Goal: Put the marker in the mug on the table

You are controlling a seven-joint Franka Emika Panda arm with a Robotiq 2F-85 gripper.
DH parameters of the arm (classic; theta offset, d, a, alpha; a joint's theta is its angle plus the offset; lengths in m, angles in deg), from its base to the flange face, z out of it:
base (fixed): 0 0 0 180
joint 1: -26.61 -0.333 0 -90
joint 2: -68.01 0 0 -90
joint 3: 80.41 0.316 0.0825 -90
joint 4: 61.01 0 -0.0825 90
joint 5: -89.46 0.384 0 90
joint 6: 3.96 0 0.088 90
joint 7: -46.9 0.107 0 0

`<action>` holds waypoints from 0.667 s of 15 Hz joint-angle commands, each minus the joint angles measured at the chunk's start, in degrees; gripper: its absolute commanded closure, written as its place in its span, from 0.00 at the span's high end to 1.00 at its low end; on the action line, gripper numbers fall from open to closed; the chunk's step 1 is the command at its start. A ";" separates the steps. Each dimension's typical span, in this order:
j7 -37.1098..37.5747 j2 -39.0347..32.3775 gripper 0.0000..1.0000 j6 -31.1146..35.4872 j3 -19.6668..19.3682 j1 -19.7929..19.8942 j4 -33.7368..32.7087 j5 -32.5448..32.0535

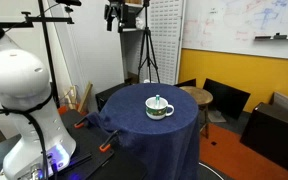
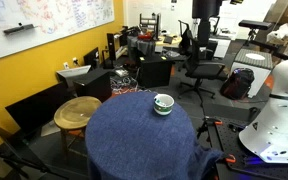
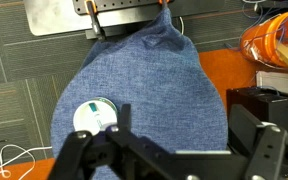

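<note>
The white mug with a green band [image 1: 159, 109] stands near the middle of the navy-draped round table [image 1: 149, 135]; both also show in the other exterior view, the mug [image 2: 163, 104] on the table [image 2: 139, 140]. A thin pale marker [image 1: 159, 99] sticks up out of the mug. In the wrist view I look straight down on the mug [image 3: 92, 117], with the marker leaning at its rim [image 3: 109, 126]. My gripper [image 3: 184, 112] is open and empty. It hangs high above the table in both exterior views [image 1: 116, 14] [image 2: 204, 10].
A small bare wooden round stool [image 2: 77, 111] stands beside the draped table. Black chairs [image 1: 224, 97], a tripod [image 1: 147, 55] and a yellow wall with a whiteboard ring the scene. Orange clamps [image 1: 106, 148] are fixed to the black board near the robot base [image 1: 24, 100].
</note>
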 commanded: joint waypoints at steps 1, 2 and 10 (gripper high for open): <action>-0.20 -0.07 1.00 -0.18 0.44 0.57 -0.17 0.16; -0.20 -0.07 1.00 -0.18 0.44 0.57 -0.17 0.16; -7.28 0.98 1.00 1.75 -0.26 0.28 1.07 -4.53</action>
